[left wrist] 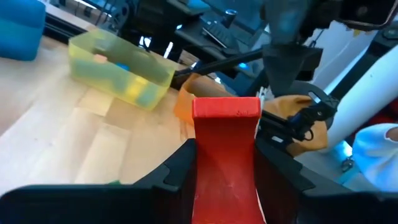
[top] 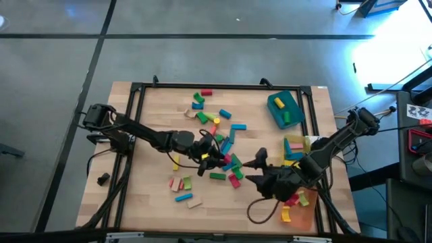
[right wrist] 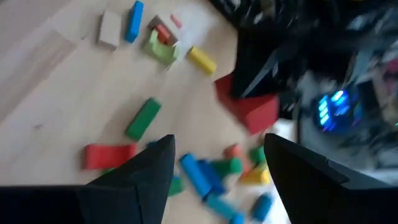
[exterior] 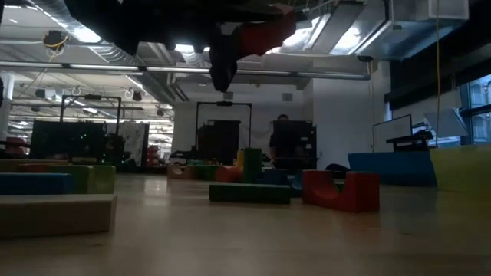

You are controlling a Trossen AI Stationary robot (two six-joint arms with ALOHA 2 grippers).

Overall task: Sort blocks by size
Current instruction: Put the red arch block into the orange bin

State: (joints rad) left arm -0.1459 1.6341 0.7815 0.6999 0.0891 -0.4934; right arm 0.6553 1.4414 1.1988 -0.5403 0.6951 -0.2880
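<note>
The table point(top: 148, 196) has blocks point(top: 217, 138) scattered mid-board, trays over on the right. Left gripper point(left wrist: 225, 163) is clamped on a red block point(left wrist: 225, 155), lifted above the pile, its long axis running straight out between the fingers. Right gripper point(right wrist: 217, 168) hangs wide and empty just beside it, nearer the trays.

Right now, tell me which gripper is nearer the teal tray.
Right. The right gripper hangs open below the teal tray, toward the table's front; the left gripper, clamping a red block, sits farther left.
</note>
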